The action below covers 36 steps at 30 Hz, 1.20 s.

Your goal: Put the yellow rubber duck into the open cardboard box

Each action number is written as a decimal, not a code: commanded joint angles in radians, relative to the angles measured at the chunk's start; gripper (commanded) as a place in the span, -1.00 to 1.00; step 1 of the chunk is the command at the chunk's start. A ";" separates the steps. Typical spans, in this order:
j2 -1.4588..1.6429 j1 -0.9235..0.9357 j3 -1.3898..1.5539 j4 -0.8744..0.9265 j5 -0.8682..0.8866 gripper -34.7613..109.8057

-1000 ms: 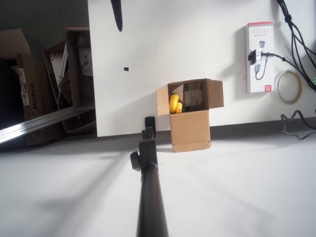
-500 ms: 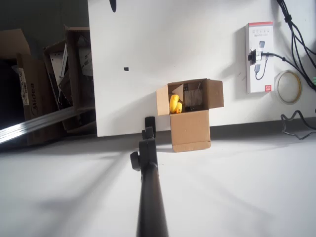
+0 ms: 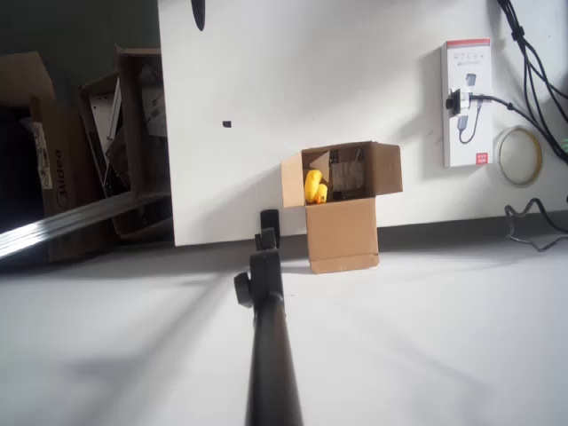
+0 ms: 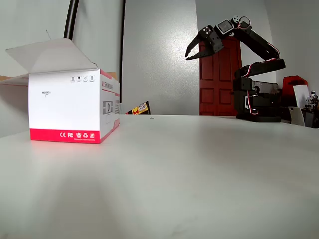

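Since the earlier overhead frames, only the dark tip at the top edge has pulled further out of frame; my duck and box sit where they were.

At far left of the overhead view I see dark cardboard boxes with printed letters, off the white table. Near the centre, the open cardboard box stands at the table's lower edge, light brown, flaps spread. The yellow rubber duck lies inside it, in the left part of the opening, against the left wall, with papery clutter to its right. It reads as a small bright yellow rounded lump, its long axis running roughly up and down the frame; I cannot tell which way its head points. A black pole rises from the bottom edge, ending just left of the box. Further right lie a white and red package and a tape roll.

In the fixed view, the same package stands at left; at upper right my gripper hangs high above the table, fingers shut, holding nothing.
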 commanded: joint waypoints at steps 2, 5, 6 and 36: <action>0.049 -0.002 0.120 -0.049 -0.003 -0.53; 0.092 -0.006 0.190 -0.061 -0.003 -0.53; 0.110 -0.006 0.215 -0.069 -0.003 -0.53; 0.416 -0.054 0.703 -0.103 -0.014 -0.53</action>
